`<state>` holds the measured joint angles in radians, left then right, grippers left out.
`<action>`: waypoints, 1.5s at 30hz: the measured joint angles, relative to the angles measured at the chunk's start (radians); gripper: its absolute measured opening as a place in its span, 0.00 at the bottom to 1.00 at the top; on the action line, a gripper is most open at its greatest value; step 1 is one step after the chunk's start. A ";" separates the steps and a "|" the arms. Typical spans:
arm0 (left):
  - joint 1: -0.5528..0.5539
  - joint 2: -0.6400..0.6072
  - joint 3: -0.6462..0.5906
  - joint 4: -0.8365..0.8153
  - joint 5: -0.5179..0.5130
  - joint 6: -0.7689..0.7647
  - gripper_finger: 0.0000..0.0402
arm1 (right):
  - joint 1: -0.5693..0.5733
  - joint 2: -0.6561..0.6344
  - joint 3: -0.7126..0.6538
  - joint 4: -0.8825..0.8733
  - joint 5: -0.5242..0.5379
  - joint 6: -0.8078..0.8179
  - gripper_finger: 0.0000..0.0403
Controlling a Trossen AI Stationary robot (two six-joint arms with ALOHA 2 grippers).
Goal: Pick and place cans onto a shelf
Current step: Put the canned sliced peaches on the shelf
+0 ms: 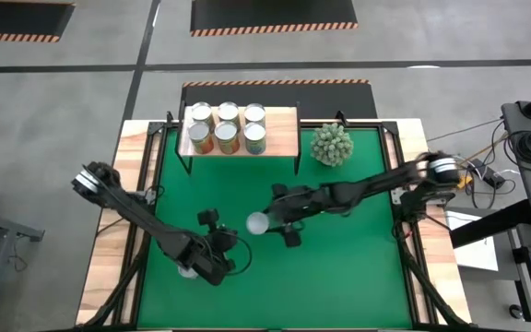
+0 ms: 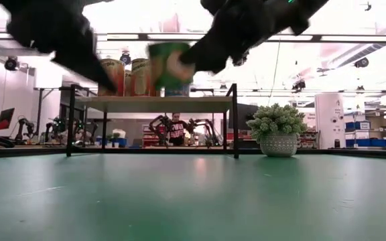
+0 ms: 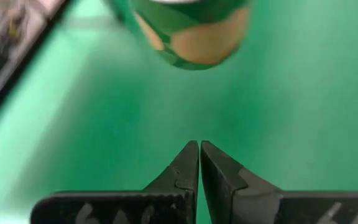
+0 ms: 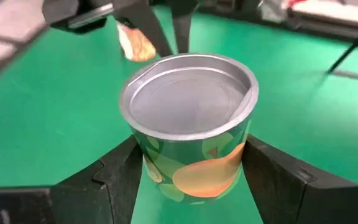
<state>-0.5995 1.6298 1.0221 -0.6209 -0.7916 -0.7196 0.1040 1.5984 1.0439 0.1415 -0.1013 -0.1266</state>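
My right gripper [image 1: 270, 221] holds a can [image 4: 188, 124] with a silver top and a green label with orange fruit, over the middle of the green mat. In the low view the can [image 2: 169, 63] hangs well above the table. My left gripper [image 3: 199, 149] is shut and empty, over the mat [image 1: 212, 221] to the left of the can; a green can [image 3: 191, 31] shows blurred ahead of its fingers. Several cans [image 1: 226, 127] stand on their bases on the wooden shelf [image 1: 284, 129] at the far edge. My right gripper pinches the can's side wall [image 4: 143, 158] between its two fingers, one on each side, below the rim. The fingers slant down from the table's right side. The can stands upright in the hold, top up, lifted clear of the mat.
A spiky green plant in a pot [image 1: 331, 144] stands right of the shelf, also in the low view [image 2: 277, 130]. The shelf's right part is bare wood. A pale round thing [image 1: 187, 270] shows beneath my left arm. Bare mat [image 1: 339, 267] lies at the near right.
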 joint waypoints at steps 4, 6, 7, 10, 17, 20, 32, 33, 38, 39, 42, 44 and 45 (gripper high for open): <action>0.001 -0.080 0.002 0.157 -0.019 0.247 0.00 | 0.001 -0.158 -0.068 -0.019 0.091 0.022 0.58; 0.001 -0.116 -0.003 0.259 -0.018 0.393 0.00 | 0.001 -0.227 -0.087 -0.040 0.152 0.023 0.58; 0.001 -0.131 -0.005 0.302 -0.018 0.459 0.00 | 0.000 -0.258 -0.093 -0.051 0.179 0.023 0.58; 0.001 -0.171 -0.011 0.382 -0.013 0.615 0.00 | 0.000 -0.335 -0.100 -0.086 0.248 0.030 0.58; 0.001 -0.239 -0.035 0.397 -0.014 0.691 0.00 | -0.042 -0.410 -0.049 -0.178 0.397 0.021 0.58; 0.001 -0.247 -0.037 0.396 -0.014 0.682 0.00 | -0.087 -0.406 -0.024 -0.191 0.397 -0.014 0.58; 0.001 -0.247 -0.037 0.384 -0.014 0.674 0.00 | -0.373 -0.390 -0.006 -0.220 0.349 -0.025 0.58; 0.001 -0.249 -0.037 0.382 -0.013 0.675 0.00 | -0.395 -0.385 -0.007 -0.224 0.330 -0.017 0.58; 0.001 -0.253 -0.037 0.366 -0.014 0.677 0.00 | -0.471 -0.352 -0.005 -0.232 0.258 0.012 0.58; 0.001 -0.253 -0.037 0.366 -0.014 0.678 0.00 | -0.484 -0.342 0.002 -0.237 0.250 0.013 0.58; 0.001 -0.253 -0.037 0.366 -0.014 0.685 0.00 | -0.513 -0.307 0.020 -0.241 0.248 0.012 0.58; 0.001 -0.253 -0.037 0.365 -0.014 0.685 0.00 | -0.529 -0.279 0.038 -0.242 0.230 0.006 0.58; 0.001 -0.253 -0.037 0.365 -0.014 0.688 0.00 | -0.534 -0.265 0.047 -0.242 0.224 0.002 0.58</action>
<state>-0.5987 1.3766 0.9848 -0.2562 -0.8051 -0.0317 -0.4296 1.3332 1.0907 -0.1005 0.1231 -0.1245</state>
